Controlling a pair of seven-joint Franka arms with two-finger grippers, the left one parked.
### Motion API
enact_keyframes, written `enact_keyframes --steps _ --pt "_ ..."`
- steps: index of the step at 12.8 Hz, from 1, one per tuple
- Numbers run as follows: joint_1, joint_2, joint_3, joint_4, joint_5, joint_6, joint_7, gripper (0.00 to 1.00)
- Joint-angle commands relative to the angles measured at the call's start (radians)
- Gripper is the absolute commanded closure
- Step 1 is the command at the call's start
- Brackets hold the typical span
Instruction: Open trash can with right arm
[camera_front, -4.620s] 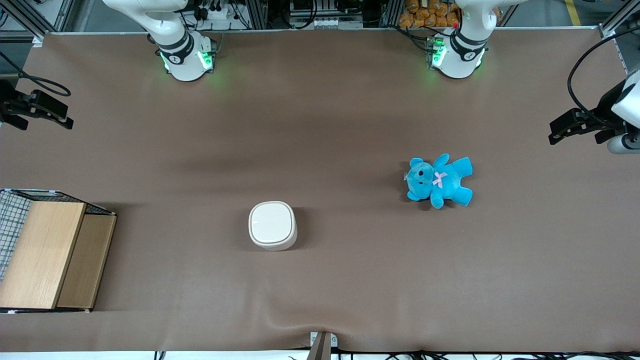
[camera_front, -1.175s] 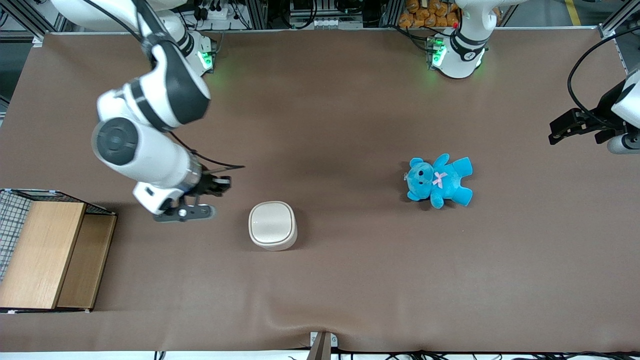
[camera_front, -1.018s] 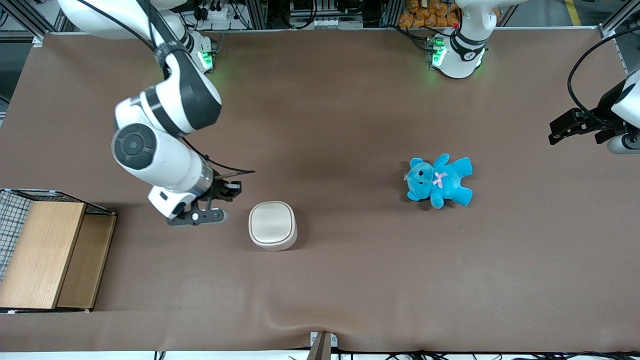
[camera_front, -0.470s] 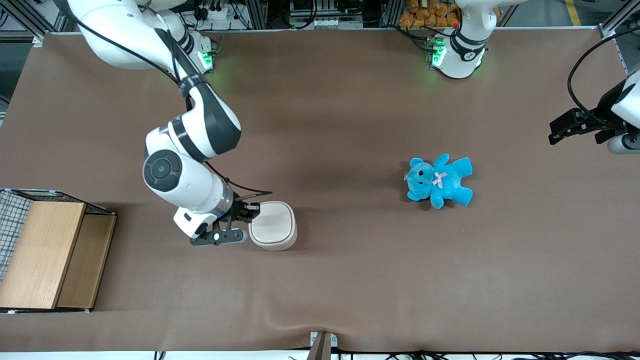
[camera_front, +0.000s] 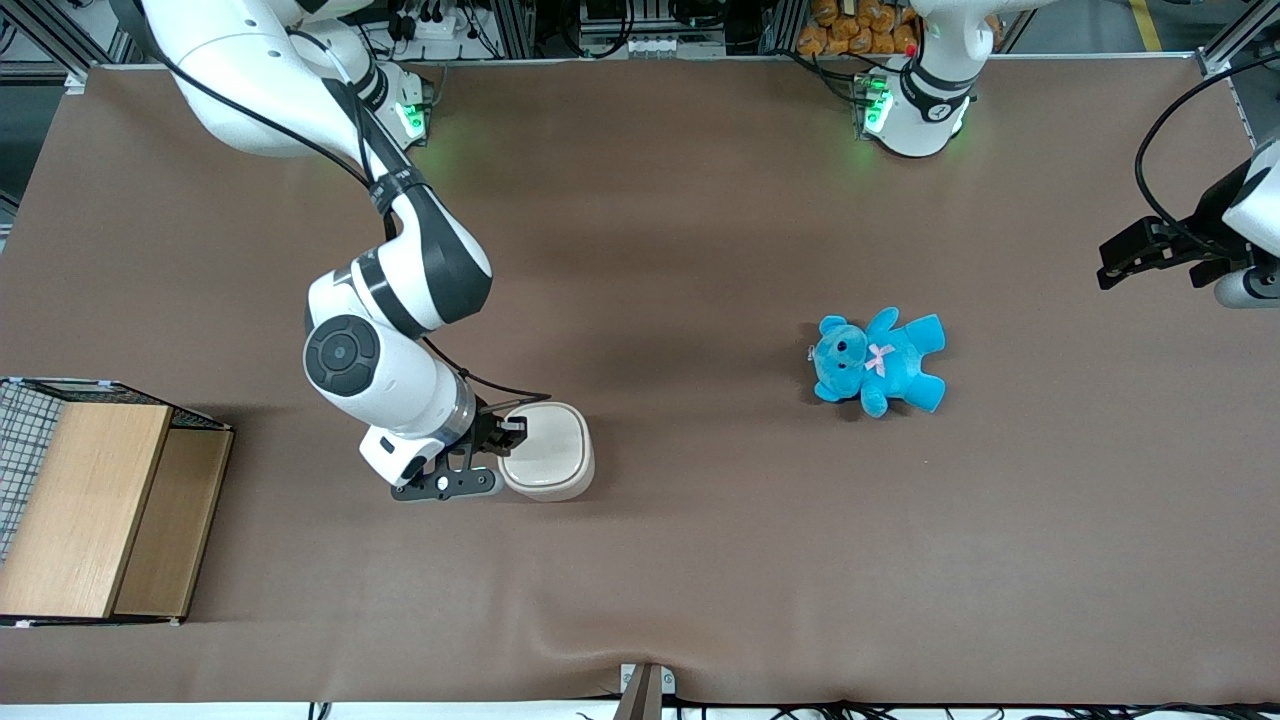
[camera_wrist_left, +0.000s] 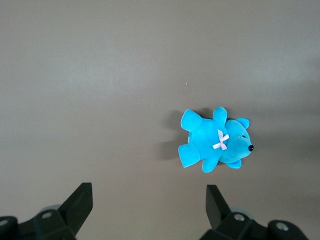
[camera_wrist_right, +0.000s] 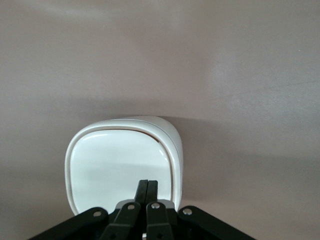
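1. Trash can (camera_front: 546, 451) stands upright on the brown table (camera_front: 700, 560), roughly mid-table and nearer the front camera than the arm bases. Lid (camera_wrist_right: 120, 172) lies flat and closed; no tan interior visible.

2. Gripper (camera_front: 497, 436) of the right arm (camera_front: 375, 340) sits at the can's edge on the side facing the working arm's end of the table, just over the lid rim. In the right wrist view the two fingers (camera_wrist_right: 148, 192) are pressed together, nothing between them, tips resting at or just above the near margin of the lid. Contact cannot be confirmed.

3. Key relation: the can extends sideways from the fingertips, toward the parked arm's end of the table. The can is rounded-square, so no marked long axis. Hinge side cannot be told from these views.

4. Judgement: the closed fingers look set to act as a single probe, pressing or lifting at the lid edge. If the lid is a push-to-open type, a press here may do it; if the tip slips off the rim, the light can could slide or tip.

5. Counts: trash can, one; blue teddy bear (camera_front: 878, 361), one, well apart toward the parked arm's end; wooden box with wire mesh (camera_front: 95, 500), one, at the working arm's end.
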Motion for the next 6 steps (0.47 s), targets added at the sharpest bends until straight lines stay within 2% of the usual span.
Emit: enact_keyframes --steps 1,6 --pt "0.010 0.030 -0.003 0.029 -0.029 0.004 0.012 1.00" --pt "0.022 0.050 -0.005 0.028 -0.030 0.037 0.015 1.00"
